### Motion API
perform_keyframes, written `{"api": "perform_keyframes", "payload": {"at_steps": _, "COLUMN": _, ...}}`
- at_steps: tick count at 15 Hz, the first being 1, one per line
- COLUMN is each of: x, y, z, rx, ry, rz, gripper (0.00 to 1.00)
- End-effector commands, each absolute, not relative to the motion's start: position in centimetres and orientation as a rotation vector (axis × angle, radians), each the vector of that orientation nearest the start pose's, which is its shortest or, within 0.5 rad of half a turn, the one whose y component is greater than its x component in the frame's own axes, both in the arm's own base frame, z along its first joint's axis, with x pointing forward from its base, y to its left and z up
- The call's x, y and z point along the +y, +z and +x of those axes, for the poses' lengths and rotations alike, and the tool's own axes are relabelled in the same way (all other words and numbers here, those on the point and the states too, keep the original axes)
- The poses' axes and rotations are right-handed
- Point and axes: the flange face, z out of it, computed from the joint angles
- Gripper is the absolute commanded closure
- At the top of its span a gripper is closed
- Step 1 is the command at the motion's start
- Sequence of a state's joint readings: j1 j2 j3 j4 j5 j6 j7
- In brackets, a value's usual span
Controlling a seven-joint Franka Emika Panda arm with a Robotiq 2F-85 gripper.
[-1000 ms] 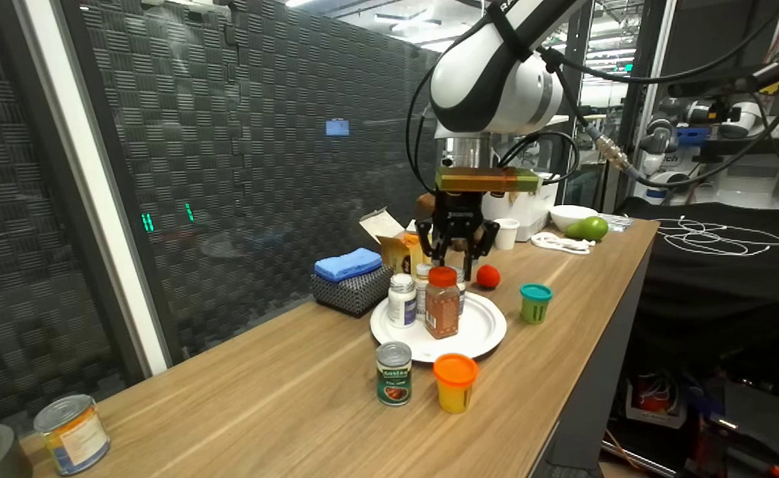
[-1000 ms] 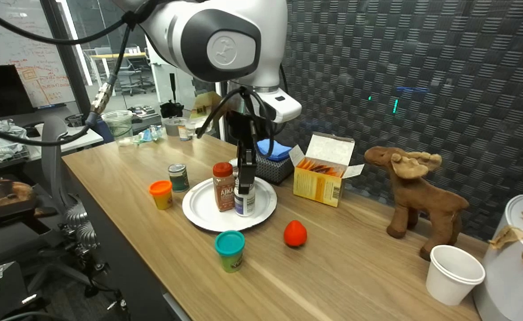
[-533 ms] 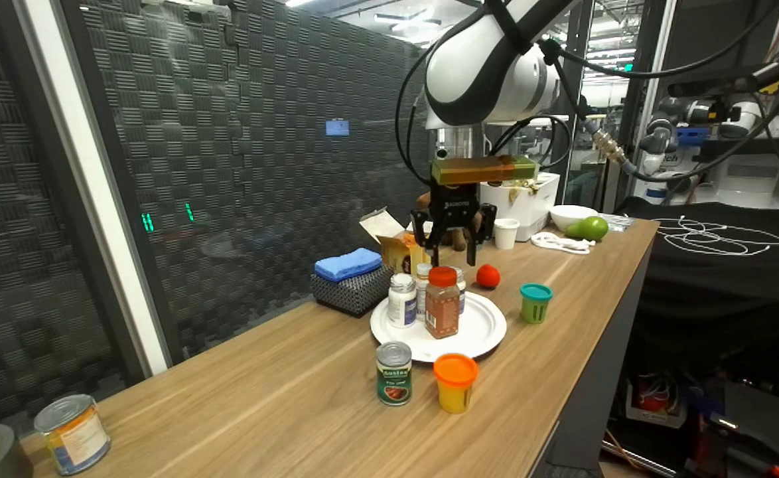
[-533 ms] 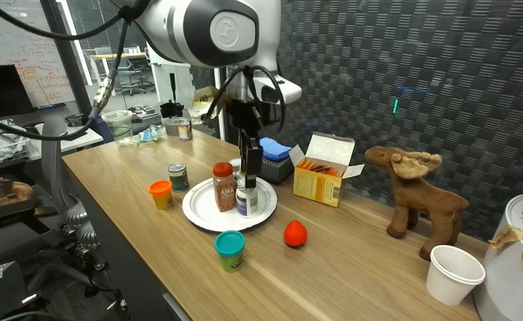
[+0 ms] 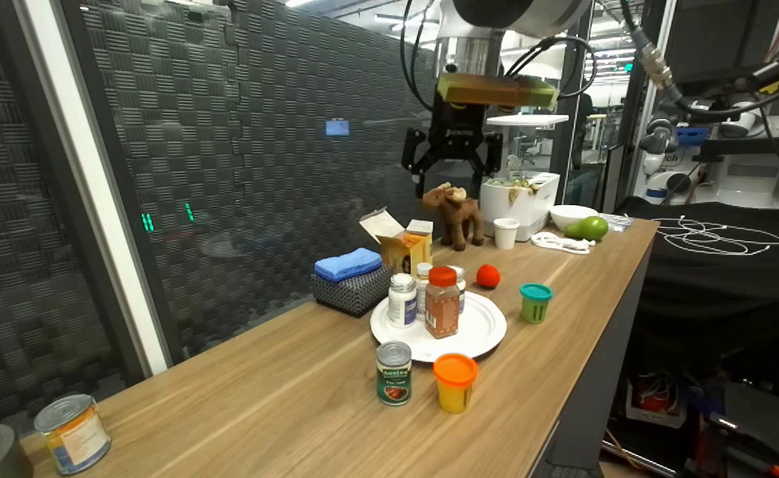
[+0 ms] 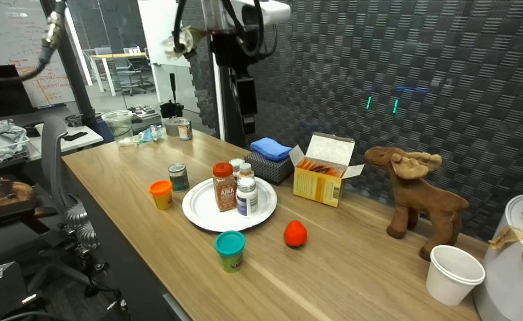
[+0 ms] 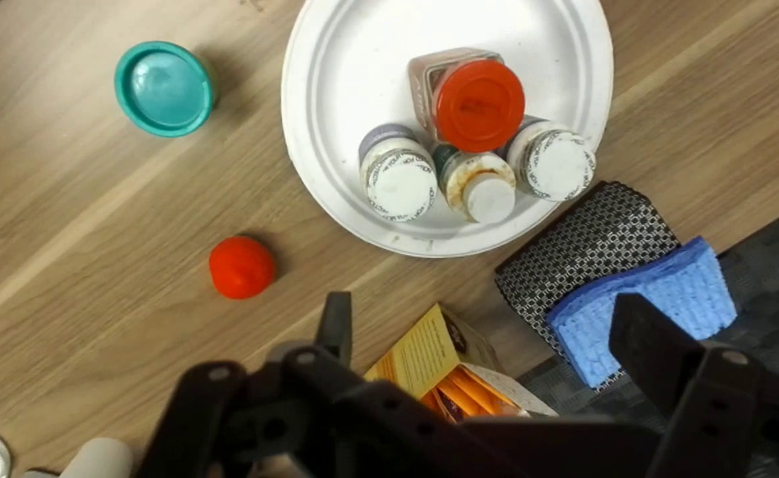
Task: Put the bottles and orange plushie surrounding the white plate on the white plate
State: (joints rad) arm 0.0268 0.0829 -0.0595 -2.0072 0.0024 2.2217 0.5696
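The gripper [image 5: 448,191] hangs well above the level of the white plate [image 5: 484,332] and apart from it, spread wide and holding nothing. A white bowl [image 5: 572,216], well apart from the plate, shows only in an exterior view. On the plate stand a red-orange bottle [image 7: 477,105] and three white bottles [image 7: 481,189], whose tops show side by side in the wrist view, some partly hidden in both exterior views. A green-labelled tin [image 5: 394,374] just beside the rim and an orange-lidded tub [image 5: 456,383] near it appear in both exterior views only; a teal-lidded tub [image 7: 165,89] near the plate appears in all three. The orange plushie [image 7: 241,267] lies near the plate, lower than the gripper and, in the wrist view, outside its spread.
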Motion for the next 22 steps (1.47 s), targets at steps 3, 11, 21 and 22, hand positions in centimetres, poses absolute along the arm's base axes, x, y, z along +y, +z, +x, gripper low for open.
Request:
{"api": "perform_keyframes", "payload": {"at_steps": 3, "x": -2.1, "y": 43.0, "z": 52.0, "rx": 0.917, "ry": -0.187, "rz": -2.992, "gripper": 0.0}}
{"api": "perform_keyframes", "payload": {"at_steps": 11, "x": -6.5, "y": 34.3, "z": 49.0, "rx": 0.911, "ry": 0.034, "rz": -3.07, "gripper": 0.0}}
{"api": "perform_keyframes", "payload": {"at_steps": 21, "x": -9.7, "y": 29.0, "z": 48.7, "rx": 0.886, "ry": 0.211, "rz": -3.052, "gripper": 0.0}}
{"api": "perform_keyframes", "payload": {"at_steps": 22, "x": -9.7, "y": 28.8, "z": 48.9, "rx": 0.879, "ry": 0.212, "rz": -3.06, "gripper": 0.0}}
